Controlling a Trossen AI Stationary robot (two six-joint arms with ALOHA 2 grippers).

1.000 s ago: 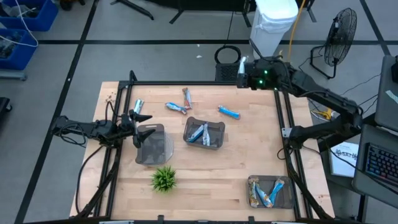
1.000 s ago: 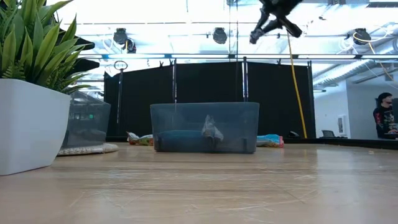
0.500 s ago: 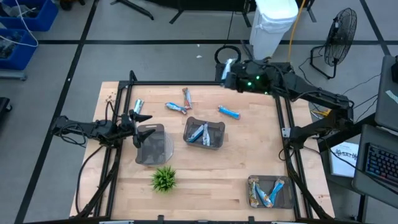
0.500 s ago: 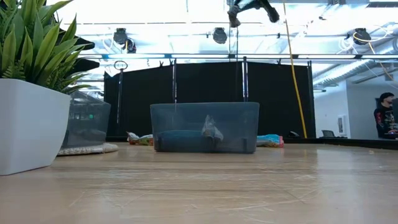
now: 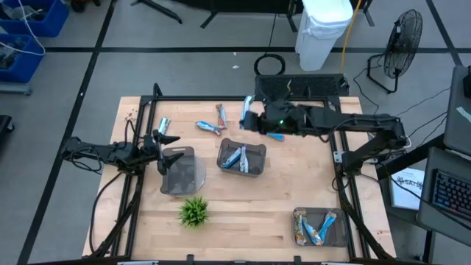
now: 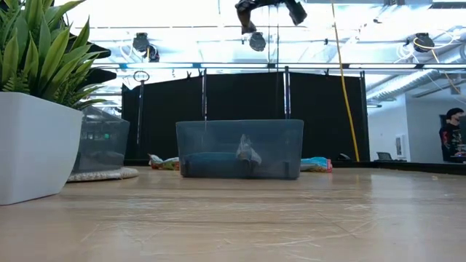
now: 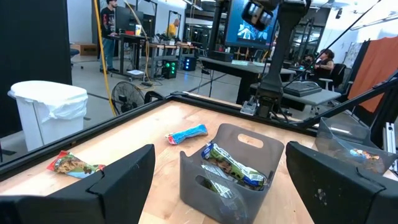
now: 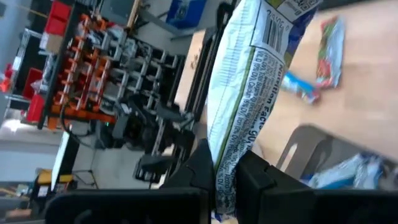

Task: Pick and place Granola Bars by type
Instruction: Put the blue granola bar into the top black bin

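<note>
One silver-and-blue granola bar (image 8: 252,74) clamped upright in the right hand (image 5: 249,118), above the desk. Below it, one loose blue bar lies beside a brown one (image 5: 221,115); a blue bar (image 5: 271,133) lies just behind the hand.

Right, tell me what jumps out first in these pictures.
The right tool hangs over the far middle of the table, shut on a silver-grey granola bar that fills its wrist view. Below it sits the middle tray with bars inside, and loose bars lie on the wood beyond. The left tool waits open at the left edge, by another tray.
</note>
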